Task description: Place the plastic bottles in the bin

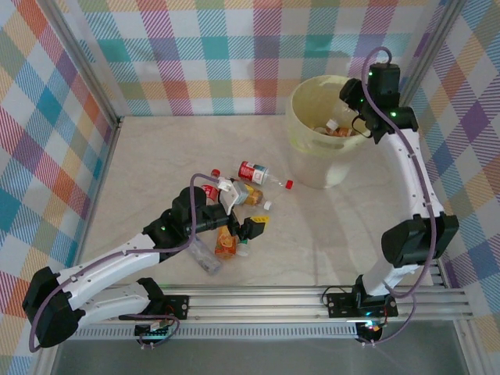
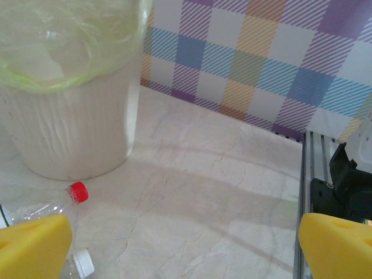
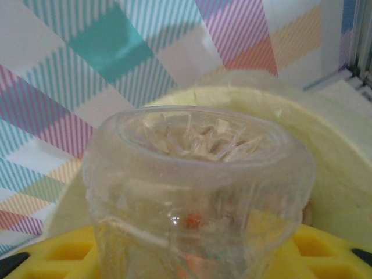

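Over bin [image 1: 312,168]: right end effector [image 1: 355,105], clamped on clear bottle [image 3: 197,174]. Over surface [image 1: 328,234]: left end effector [image 2: 185,250], jaws wide apart. Red-labelled bottle [image 1: 256,173] nearby, label print too small to read.

A pale marbled table [image 1: 312,250] with thin veins fills the floor of the cell. Checked cloth walls [image 1: 234,47] in pink, teal, orange, purple and blue stand on three sides, touching its edges. A ribbed metal rail [image 1: 273,301] runs along the near edge.
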Robot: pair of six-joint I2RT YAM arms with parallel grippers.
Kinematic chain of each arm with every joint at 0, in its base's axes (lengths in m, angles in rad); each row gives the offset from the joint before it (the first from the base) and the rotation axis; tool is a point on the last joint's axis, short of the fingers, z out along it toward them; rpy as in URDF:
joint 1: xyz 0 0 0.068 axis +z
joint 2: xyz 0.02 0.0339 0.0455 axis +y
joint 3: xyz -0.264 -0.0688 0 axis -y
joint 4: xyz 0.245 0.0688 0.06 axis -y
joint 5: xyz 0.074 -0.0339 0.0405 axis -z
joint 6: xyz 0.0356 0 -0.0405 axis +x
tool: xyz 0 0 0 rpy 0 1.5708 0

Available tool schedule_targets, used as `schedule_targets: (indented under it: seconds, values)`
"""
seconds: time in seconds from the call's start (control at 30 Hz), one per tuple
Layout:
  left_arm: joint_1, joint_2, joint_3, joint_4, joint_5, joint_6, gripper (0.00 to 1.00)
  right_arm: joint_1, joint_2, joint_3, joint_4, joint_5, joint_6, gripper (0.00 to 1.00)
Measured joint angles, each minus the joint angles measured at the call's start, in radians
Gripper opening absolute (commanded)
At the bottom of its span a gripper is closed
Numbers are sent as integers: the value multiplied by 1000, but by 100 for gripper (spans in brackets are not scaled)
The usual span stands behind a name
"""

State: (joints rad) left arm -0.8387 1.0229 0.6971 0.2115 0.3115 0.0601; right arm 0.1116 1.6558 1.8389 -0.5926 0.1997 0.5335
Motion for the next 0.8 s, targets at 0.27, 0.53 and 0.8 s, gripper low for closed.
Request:
schedule_targets:
  seconds: [0.27,0.53,0.8]
  values:
    - [0,11,8,-12,-2,5,100,6,83,0,-91,-48,-16,61]
    - [0,23,18,-29,-2,8,100,14,84,-11,-106,-79,-32,74]
    - [0,33,26,-30,-2,8,100,21,46,-12,-112,-84,-60,82]
